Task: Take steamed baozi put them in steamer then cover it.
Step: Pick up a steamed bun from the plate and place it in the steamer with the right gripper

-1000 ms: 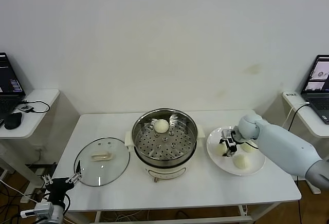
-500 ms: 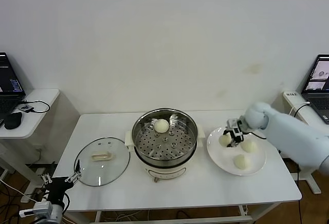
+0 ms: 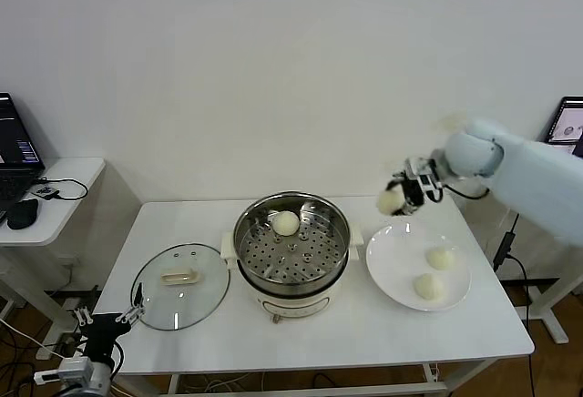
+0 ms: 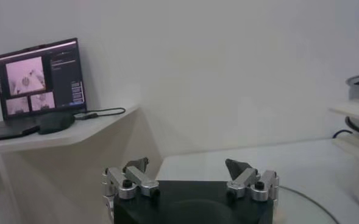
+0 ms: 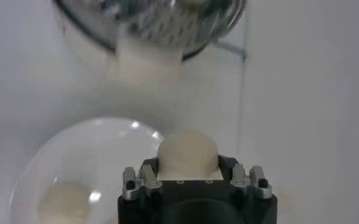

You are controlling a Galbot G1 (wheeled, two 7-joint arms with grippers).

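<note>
one baozi (image 3: 391, 200) clamped in right claw (image 3: 401, 195), fingertips hidden | left claw (image 4: 188, 175) gaping, empty, partly cut off

The right arm reaches in from the table's right side, raised above its back right part, with the right gripper (image 3: 398, 196) turned toward the middle. Its 2 fingers (image 5: 144, 176) clamp a baozi (image 3: 391, 200). The left gripper (image 3: 111, 319) hangs low off the front left corner, its fingers (image 4: 135, 165) spread wide.
</note>
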